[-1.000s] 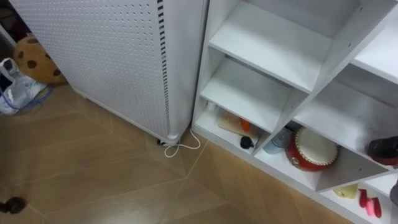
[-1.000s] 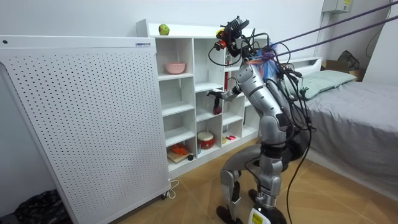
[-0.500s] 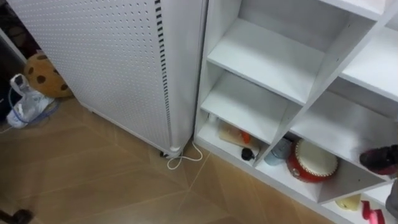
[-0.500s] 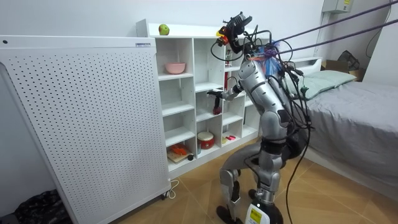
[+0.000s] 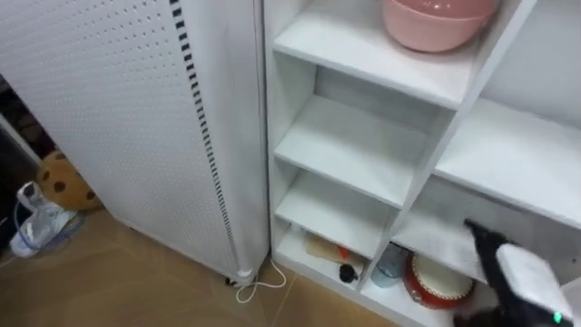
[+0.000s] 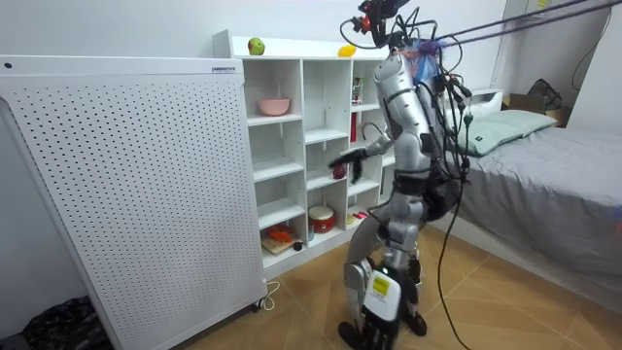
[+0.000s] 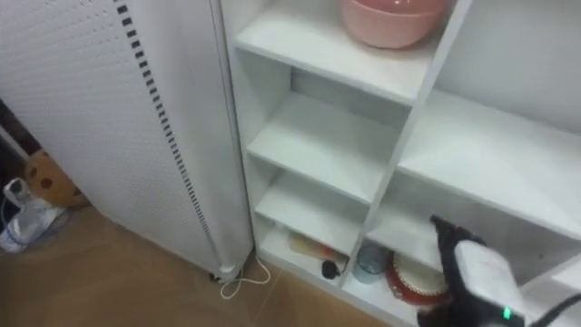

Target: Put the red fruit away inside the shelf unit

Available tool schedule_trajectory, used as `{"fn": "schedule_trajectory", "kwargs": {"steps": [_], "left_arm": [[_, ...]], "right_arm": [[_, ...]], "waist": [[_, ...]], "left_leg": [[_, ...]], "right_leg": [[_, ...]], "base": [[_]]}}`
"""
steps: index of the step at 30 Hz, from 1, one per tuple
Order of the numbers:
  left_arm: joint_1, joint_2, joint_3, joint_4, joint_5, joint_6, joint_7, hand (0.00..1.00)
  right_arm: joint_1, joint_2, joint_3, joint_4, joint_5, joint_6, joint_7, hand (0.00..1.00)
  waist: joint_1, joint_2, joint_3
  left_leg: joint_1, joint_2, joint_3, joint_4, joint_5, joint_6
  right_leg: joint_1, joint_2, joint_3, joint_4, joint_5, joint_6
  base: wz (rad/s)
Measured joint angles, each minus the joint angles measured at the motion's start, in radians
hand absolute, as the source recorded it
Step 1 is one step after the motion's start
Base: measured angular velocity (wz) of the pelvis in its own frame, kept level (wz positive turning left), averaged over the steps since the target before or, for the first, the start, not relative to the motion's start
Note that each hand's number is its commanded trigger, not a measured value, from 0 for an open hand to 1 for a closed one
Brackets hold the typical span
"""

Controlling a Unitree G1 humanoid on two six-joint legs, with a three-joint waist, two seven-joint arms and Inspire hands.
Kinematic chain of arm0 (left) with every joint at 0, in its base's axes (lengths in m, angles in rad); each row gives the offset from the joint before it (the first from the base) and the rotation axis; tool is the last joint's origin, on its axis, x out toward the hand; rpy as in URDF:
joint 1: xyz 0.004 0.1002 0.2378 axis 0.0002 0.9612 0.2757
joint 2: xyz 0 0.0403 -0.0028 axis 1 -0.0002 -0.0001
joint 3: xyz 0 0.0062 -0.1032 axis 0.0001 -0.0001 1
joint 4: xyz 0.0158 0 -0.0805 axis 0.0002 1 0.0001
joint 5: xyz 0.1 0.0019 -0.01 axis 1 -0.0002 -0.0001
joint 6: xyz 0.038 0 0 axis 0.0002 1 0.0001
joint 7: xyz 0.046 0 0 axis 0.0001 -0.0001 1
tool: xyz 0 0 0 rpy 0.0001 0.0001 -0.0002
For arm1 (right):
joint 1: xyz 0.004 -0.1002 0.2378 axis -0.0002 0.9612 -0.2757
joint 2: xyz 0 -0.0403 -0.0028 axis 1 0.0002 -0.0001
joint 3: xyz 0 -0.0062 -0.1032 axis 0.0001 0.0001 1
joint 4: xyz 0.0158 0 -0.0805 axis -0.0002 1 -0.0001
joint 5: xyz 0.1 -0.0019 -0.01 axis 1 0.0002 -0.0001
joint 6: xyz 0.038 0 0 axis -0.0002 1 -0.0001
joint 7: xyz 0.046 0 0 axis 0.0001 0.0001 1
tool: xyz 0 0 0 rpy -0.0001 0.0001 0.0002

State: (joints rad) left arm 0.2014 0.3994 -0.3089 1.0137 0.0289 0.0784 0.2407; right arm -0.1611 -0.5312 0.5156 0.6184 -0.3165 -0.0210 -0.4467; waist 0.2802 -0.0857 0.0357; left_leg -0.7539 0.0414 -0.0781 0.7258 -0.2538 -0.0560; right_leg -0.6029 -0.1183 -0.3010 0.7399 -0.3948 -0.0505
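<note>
Room view shows the robot risen upright, right hand (image 6: 348, 162) withdrawn from closet (image 6: 302, 126), fingers (image 6: 337, 159) loosely spread.

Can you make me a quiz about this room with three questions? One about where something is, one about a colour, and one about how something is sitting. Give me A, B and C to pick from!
1. Where is the green fruit?
A. on the floor
B. on top of the shelf unit
C. on the bed

2. What colour is the bowl?
A. pink
B. blue
C. black

3. How does the bowl sit on its shelf?
A. upside down
B. on its side
C. right way up

Answers:
1 B: the room view shows it on the unit's top board, near the left end.
2 A: it looks pink in both eye views and in the room view.
3 C: in the room view its wide rim is at the top and its narrow base is on the shelf.
</note>
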Motion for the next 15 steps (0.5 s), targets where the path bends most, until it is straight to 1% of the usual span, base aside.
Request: {"fn": "schedule_trajectory", "kwargs": {"steps": [1,2,3,4,5,6,7,8,9,10,11,12,13,14,15], "left_arm": [[-0.004,-0.009,-0.002,0.007,0.001,-0.013,-0.011,0.00],[-0.004,-0.022,-0.001,0.014,0.001,-0.028,-0.014,0.00],[-0.005,-0.032,0.000,0.023,0.002,-0.035,-0.014,0.00],[-0.007,-0.046,-0.001,0.034,0.002,-0.041,-0.016,0.00],[-0.008,-0.054,0.000,0.044,0.002,-0.047,-0.016,0.00],[-0.007,-0.059,0.004,0.046,0.003,-0.050,-0.016,0.00],[-0.007,-0.073,0.018,0.047,0.005,-0.055,-0.015,0.00],[-0.005,-0.086,0.021,0.047,0.009,-0.061,-0.014,0.00],[-0.004,-0.095,0.026,0.046,0.016,-0.063,-0.014,0.00],[0.005,-0.112,0.032,0.047,0.024,-0.064,-0.009,0.00],[0.020,-0.127,0.034,0.046,0.031,-0.062,-0.004,0.00],[0.028,-0.135,0.036,0.046,0.043,-0.061,-0.002,0.00],[0.051,-0.150,0.048,0.044,0.062,-0.059,0.005,0.00],[0.075,-0.166,0.079,0.039,0.065,-0.053,0.011,0.00],[0.084,-0.173,0.095,0.037,0.067,-0.051,0.014,0.00]], "right_arm": [[0.081,0.029,-0.001,0.000,-0.035,0.002,0.035,0.00],[0.153,0.050,-0.001,0.000,-0.051,0.002,0.071,0.00],[0.185,0.058,-0.002,0.001,-0.054,0.003,0.089,0.00],[0.243,0.083,-0.008,0.019,-0.052,0.002,0.109,0.00],[0.278,0.112,-0.008,0.069,-0.049,-0.001,0.123,0.00],[0.288,0.127,-0.009,0.103,-0.047,-0.001,0.127,0.00],[0.312,0.156,-0.032,0.172,-0.047,-0.002,0.137,0.00],[0.340,0.170,-0.050,0.213,-0.049,0.001,0.142,0.00],[0.357,0.174,-0.060,0.225,-0.050,0.001,0.143,0.00],[0.392,0.187,-0.076,0.264,-0.040,0.000,0.142,0.00],[0.408,0.212,-0.105,0.307,-0.038,0.005,0.143,0.00],[0.425,0.226,-0.120,0.325,-0.038,0.010,0.144,0.00],[0.443,0.255,-0.161,0.355,-0.038,0.015,0.149,0.00],[0.458,0.284,-0.203,0.375,-0.037,0.020,0.157,0.00],[0.461,0.299,-0.218,0.389,-0.037,0.023,0.160,0.00]], "waist": [[-0.008,0.006,-0.0053],[-0.023,0.016,-0.0111],[-0.031,0.026,-0.0144],[-0.056,0.039,-0.0219],[-0.073,0.041,-0.0234],[-0.082,0.041,-0.0242],[-0.102,0.044,-0.0257],[-0.114,0.046,-0.0268],[-0.114,0.046,-0.0270],[-0.123,0.046,-0.0273],[-0.141,0.045,-0.0279],[-0.148,0.043,-0.0282],[-0.159,0.042,-0.0303],[-0.170,0.041,-0.0326],[-0.174,0.039,-0.0335]], "left_leg": [[0.044,-0.001,0.009,-0.042,0.008,0.003],[0.084,-0.001,0.018,-0.078,0.012,0.005],[0.103,-0.001,0.018,-0.091,0.012,0.006],[0.147,-0.001,0.025,-0.123,0.015,0.010],[0.200,-0.001,0.039,-0.159,0.018,0.013],[0.227,-0.001,0.047,-0.177,0.019,0.015],[0.275,-0.004,0.058,-0.213,0.024,0.018],[0.321,-0.004,0.077,-0.243,0.028,0.022],[0.345,-0.005,0.087,-0.257,0.028,0.023],[0.393,-0.007,0.105,-0.286,0.031,0.027],[0.440,-0.015,0.105,-0.317,0.033,0.030],[0.465,-0.019,0.105,-0.328,0.035,0.032],[0.509,-0.025,0.105,-0.353,0.035,0.032],[0.546,-0.031,0.105,-0.367,0.034,0.032],[0.562,-0.033,0.106,-0.372,0.034,0.032]], "right_leg": [[0.040,0.001,0.000,-0.042,0.013,0.004],[0.078,0.010,0.000,-0.081,0.025,0.009],[0.099,0.014,0.002,-0.102,0.029,0.012],[0.147,0.017,0.003,-0.141,0.041,0.020],[0.194,0.015,0.004,-0.176,0.052,0.023],[0.219,0.016,0.005,-0.194,0.055,0.026],[0.269,0.016,0.005,-0.237,0.059,0.033],[0.316,0.016,0.005,-0.273,0.064,0.041],[0.339,0.016,0.007,-0.290,0.068,0.045],[0.390,0.016,0.008,-0.328,0.075,0.054],[0.438,0.016,0.006,-0.360,0.081,0.063],[0.458,0.015,0.005,-0.375,0.084,0.068],[0.504,0.014,0.002,-0.409,0.089,0.074],[0.552,0.014,-0.002,-0.437,0.092,0.079],[0.571,0.014,-0.005,-0.450,0.094,0.081]], "base": [[-0.05],[-0.08],[-0.08],[-0.06],[-0.07],[-0.08],[0.00],[0.00],[-0.03],[0.08],[0.16],[0.17],[0.08],[0.04],[0.12]]}}
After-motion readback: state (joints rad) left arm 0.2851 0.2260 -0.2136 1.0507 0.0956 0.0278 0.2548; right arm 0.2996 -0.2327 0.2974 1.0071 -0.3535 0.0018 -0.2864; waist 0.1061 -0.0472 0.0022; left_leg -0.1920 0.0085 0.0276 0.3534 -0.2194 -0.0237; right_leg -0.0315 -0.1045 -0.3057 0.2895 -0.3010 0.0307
